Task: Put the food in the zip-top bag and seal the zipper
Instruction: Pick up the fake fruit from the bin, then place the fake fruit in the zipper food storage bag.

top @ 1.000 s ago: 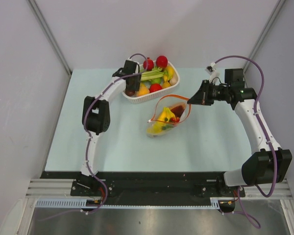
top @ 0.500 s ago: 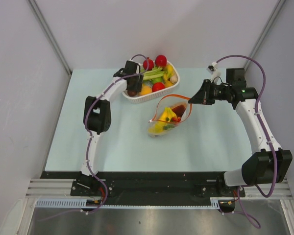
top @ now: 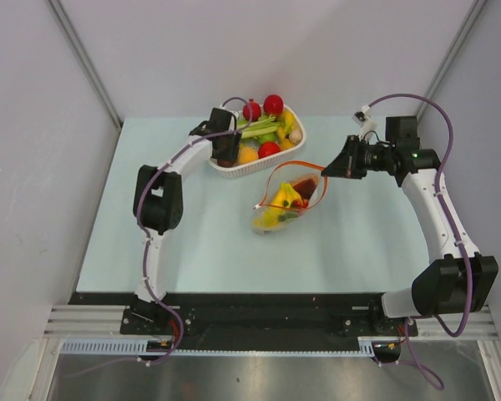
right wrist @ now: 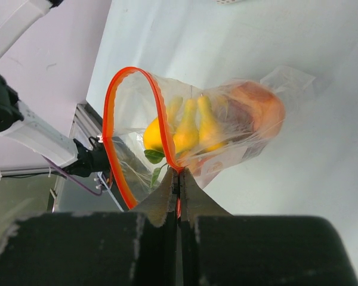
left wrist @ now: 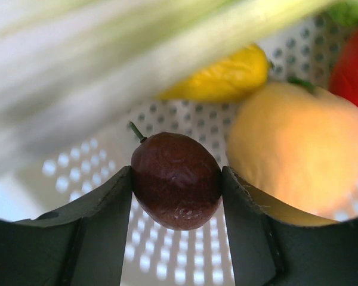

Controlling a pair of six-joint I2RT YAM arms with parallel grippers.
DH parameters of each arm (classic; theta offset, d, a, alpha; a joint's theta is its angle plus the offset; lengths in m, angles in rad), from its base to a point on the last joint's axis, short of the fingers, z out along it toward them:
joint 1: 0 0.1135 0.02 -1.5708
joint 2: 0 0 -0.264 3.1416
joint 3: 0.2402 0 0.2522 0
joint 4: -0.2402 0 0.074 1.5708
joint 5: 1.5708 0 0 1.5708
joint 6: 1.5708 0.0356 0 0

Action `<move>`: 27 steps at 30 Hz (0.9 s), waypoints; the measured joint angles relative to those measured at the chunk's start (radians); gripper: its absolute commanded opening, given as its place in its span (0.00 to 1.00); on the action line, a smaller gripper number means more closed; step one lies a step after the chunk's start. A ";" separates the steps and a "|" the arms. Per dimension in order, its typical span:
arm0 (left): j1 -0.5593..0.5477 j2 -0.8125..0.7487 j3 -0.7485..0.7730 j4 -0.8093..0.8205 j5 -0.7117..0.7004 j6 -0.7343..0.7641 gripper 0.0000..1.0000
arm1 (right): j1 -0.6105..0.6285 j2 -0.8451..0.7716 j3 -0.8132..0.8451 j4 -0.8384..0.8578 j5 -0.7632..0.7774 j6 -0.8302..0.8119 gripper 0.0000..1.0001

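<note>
The clear zip-top bag lies mid-table with its mouth held open; its orange-red zipper forms a loop. Inside are a yellow banana bunch, an orange piece and small red pieces. My right gripper is shut on the zipper's end and holds it up; it also shows in the top view. My left gripper is inside the white basket, shut on a small dark brown-red round fruit; it also shows in the top view.
The basket holds a green-white leek, red round fruits, a yellow piece and a pale orange fruit right next to my left fingers. Grey walls stand on both sides of the table.
My left arm's elbow has swung left and the gripper has shifted slightly within the basket. The right arm and the bag have not moved.
</note>
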 measured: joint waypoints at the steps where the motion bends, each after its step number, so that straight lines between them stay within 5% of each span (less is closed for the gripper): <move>1: -0.002 -0.032 -0.036 0.004 0.000 0.003 0.45 | 0.000 0.000 0.000 0.000 0.000 0.000 0.00; 10: -0.005 -0.314 -0.176 0.053 0.036 0.043 0.43 | 0.010 0.000 0.001 0.000 0.000 -0.002 0.00; 17: -0.031 -0.579 -0.303 0.126 0.377 0.097 0.46 | 0.025 0.000 0.002 0.008 -0.003 0.005 0.00; 27: -0.295 -0.760 -0.315 0.117 0.786 0.319 0.52 | 0.031 0.001 0.002 0.050 -0.014 0.065 0.00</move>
